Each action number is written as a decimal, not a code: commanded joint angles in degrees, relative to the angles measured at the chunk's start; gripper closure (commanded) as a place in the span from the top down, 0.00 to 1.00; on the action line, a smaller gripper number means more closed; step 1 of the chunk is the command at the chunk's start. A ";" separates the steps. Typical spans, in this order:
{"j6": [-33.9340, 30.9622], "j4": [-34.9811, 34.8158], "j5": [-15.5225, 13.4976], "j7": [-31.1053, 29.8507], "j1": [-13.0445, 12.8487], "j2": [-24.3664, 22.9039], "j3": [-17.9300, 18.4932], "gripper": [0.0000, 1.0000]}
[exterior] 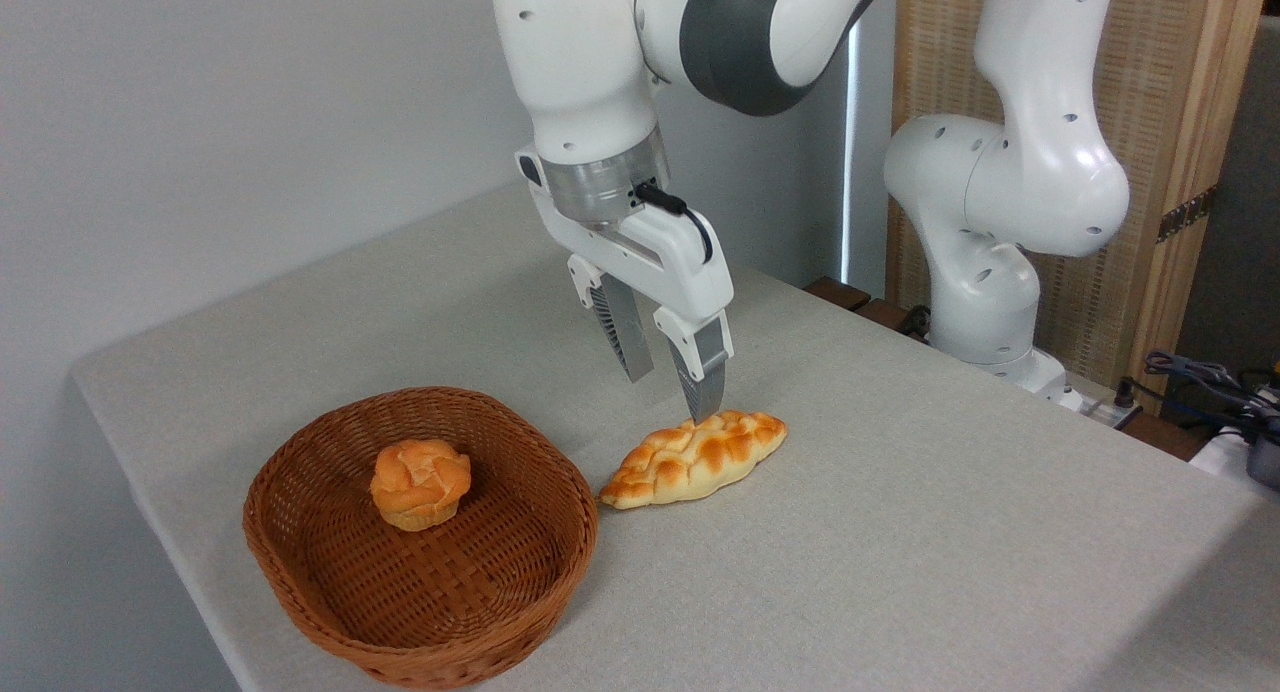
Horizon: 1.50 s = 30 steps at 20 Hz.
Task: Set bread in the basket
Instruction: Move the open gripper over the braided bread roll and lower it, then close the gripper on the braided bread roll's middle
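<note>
The bread [694, 458], a long braided golden loaf with pointed ends, lies on the grey tablecloth just right of the basket [300, 572], its left tip close to the rim. The basket is a shallow woven brown wicker oval at the front left. My gripper [672, 392] hangs open just above the loaf's far side. Its right finger's tip [705, 397] is at the loaf's top edge, and the left finger [625, 337] stands behind it. Nothing is held between the fingers.
A small round orange bun [420, 484] sits inside the basket. The arm's white base [985, 302] stands at the table's back right, with cables [1200, 382] beyond it. The table's front left edge runs close under the basket.
</note>
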 commanded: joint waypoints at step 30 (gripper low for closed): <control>7.07 -9.97 6.88 1.78 -0.04 -0.35 0.46 1.00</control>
